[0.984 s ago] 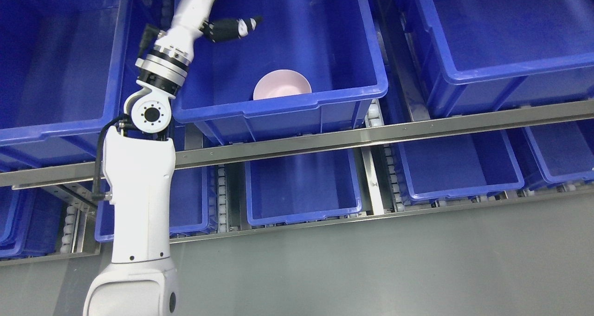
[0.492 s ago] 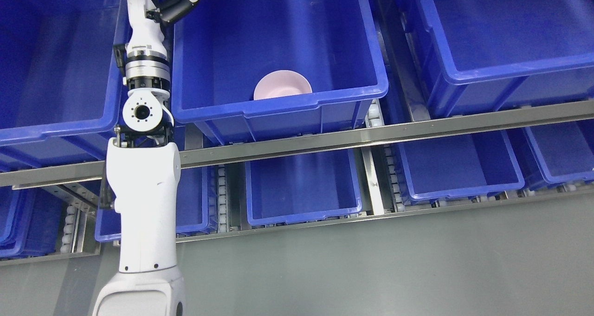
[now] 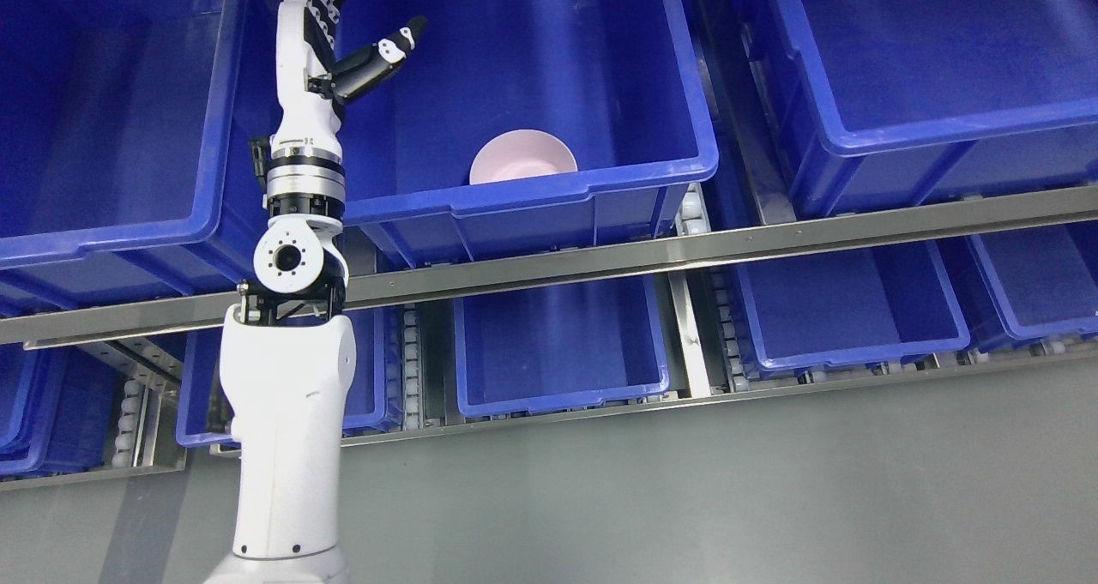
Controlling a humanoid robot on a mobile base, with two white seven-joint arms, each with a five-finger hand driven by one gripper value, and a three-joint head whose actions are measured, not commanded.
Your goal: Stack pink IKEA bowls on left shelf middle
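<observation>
A pink bowl sits in the near part of a large blue bin on the upper shelf level, partly hidden by the bin's front wall. My left hand is raised at the bin's left wall, up and left of the bowl and well apart from it. Its fingers point up, the thumb spreads out to the right, and it holds nothing. The left arm rises from the bottom edge. The right arm is out of view.
More blue bins stand at the upper left and upper right. Smaller blue bins sit on the lower level behind a metal shelf rail. Grey floor lies below.
My left hand has pulled out of the bin to its left wall and turned upright, with the fingers now spread. The forearm has shifted a little to the right. The bowl has not moved.
</observation>
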